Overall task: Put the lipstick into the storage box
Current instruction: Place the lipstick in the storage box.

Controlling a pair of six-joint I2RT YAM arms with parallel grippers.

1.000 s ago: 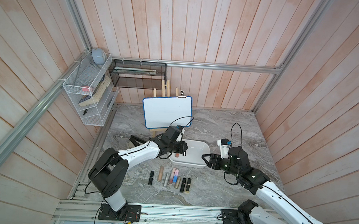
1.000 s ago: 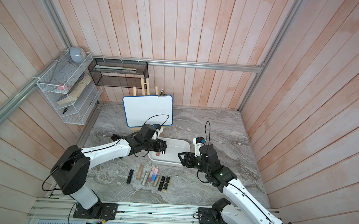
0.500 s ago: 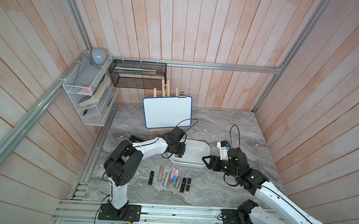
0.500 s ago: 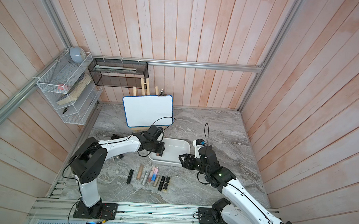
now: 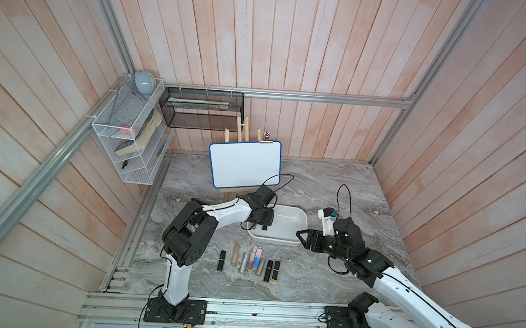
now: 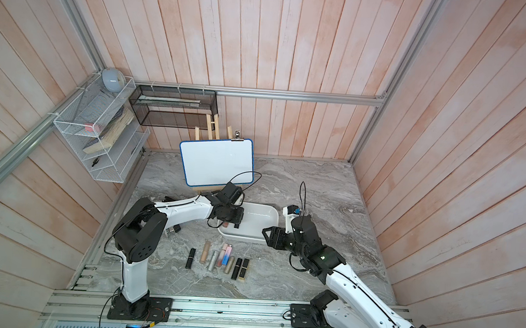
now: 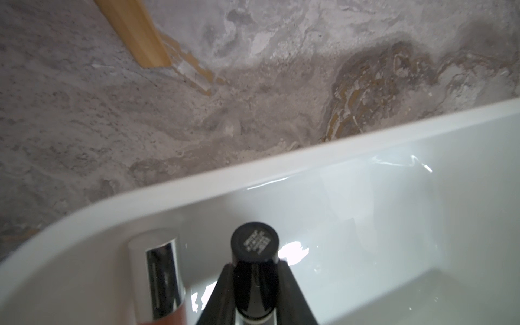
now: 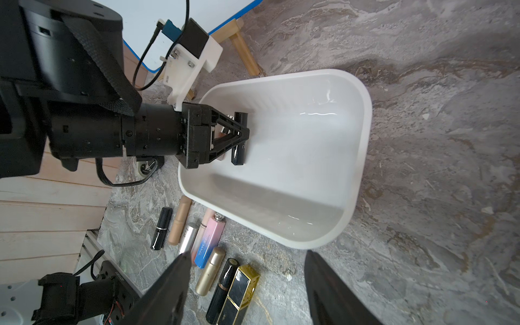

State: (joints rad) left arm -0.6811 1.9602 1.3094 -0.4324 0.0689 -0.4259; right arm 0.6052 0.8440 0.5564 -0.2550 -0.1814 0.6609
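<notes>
**Our left tool (image 8: 241, 135) holds a black lipstick (image 7: 254, 245) over the inside of the storage box (image 8: 363, 157).**
We have the left tool pinched shut on the black lipstick. We cannot tell if the lipstick touches the box floor. Just beside this tool, a silver-capped lipstick (image 7: 161, 270) lies in the box. Our right tool (image 8: 247, 252) is spread wide with nothing in it, its tips close to the box rim. A row of lipsticks (image 5: 248, 262) lies on the table (image 5: 317, 187) near it.
</notes>
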